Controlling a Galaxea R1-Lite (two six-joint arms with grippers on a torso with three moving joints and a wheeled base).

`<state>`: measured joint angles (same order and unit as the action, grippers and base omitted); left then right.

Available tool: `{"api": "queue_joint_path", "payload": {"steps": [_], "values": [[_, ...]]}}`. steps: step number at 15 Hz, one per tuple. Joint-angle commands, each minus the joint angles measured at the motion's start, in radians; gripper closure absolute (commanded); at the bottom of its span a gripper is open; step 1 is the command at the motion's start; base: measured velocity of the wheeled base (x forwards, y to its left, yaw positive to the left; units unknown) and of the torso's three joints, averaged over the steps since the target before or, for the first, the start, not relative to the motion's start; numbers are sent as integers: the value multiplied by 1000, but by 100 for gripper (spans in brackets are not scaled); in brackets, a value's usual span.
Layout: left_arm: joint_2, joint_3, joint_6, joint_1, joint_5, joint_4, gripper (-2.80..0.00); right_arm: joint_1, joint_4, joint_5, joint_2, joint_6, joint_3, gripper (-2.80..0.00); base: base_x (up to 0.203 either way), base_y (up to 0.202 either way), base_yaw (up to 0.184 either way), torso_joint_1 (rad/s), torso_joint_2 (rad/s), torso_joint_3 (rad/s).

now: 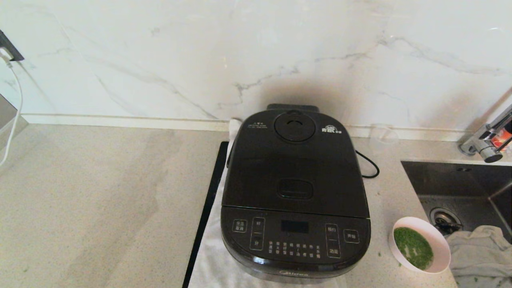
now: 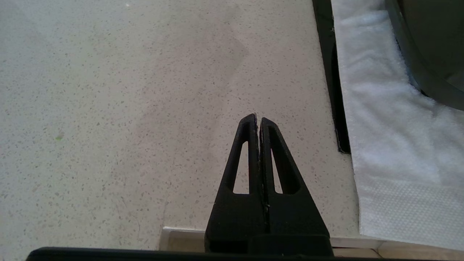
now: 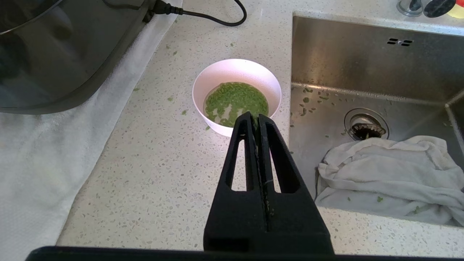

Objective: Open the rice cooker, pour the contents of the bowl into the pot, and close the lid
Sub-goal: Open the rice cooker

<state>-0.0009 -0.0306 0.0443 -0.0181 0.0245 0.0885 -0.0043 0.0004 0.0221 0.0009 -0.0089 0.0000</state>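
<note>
The rice cooker (image 1: 295, 192) stands on a white towel (image 1: 208, 260) on the countertop (image 1: 100, 200), with the lid (image 1: 295, 164) down and latched; the pot is therefore not visible. The bowl (image 1: 420, 245) sits just beside the cooker, on the counter strip next to the steel sink (image 1: 460, 188), with the chopped green contents (image 1: 413, 247) lying in liquid.

Hazards, as judged from this layout:
- The bowl stands near the sink edge; a nudge could tip it in.
- The liquid could slop out if the bowl is tilted early.
- Pressing off the latch button (image 1: 295, 189) leaves the lid shut.

The left gripper (image 2: 258, 119) hovers over bare counter, fingers pressed together, holding nothing. The right gripper (image 3: 256, 117) hovers over the counter short of the bowl, fingers likewise closed and empty.
</note>
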Motion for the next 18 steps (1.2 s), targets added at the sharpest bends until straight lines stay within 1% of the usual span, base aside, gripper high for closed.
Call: {"api": "queue_joint_path", "payload": {"steps": [1, 4, 6, 8, 10, 12, 13, 16, 18], "values": [[-2, 1, 2, 0, 0, 0, 0, 0, 0, 1, 2, 0, 0, 0, 0, 0, 0, 0, 0, 0], [-2, 0, 6, 0, 0, 0, 0, 0, 0, 1, 2, 0, 0, 0, 0, 0, 0, 0, 0, 0], [-1, 1, 32, 0, 0, 1, 0, 0, 0, 1, 2, 0, 0, 0, 0, 0, 0, 0, 0, 0], [-1, 3, 39, 0, 0, 2, 0, 0, 0, 1, 2, 0, 0, 0, 0, 0, 0, 0, 0, 0], [-2, -30, 37, 0, 4, 3, 0, 0, 0, 1, 2, 0, 0, 0, 0, 0, 0, 0, 0, 0], [33, -140, 36, 0, 32, 12, 0, 0, 0, 1, 2, 0, 0, 0, 0, 0, 0, 0, 0, 0], [96, -188, 32, 0, 53, 9, 0, 0, 0, 1, 2, 0, 0, 0, 0, 0, 0, 0, 0, 0], [330, -374, 0, -1, 104, 5, 0, 0, 0, 1, 2, 0, 0, 0, 0, 0, 0, 0, 0, 0], [527, -533, -53, -1, 167, 6, 0, 0, 0, 1, 2, 0, 0, 0, 0, 0, 0, 0, 0, 0]]}}
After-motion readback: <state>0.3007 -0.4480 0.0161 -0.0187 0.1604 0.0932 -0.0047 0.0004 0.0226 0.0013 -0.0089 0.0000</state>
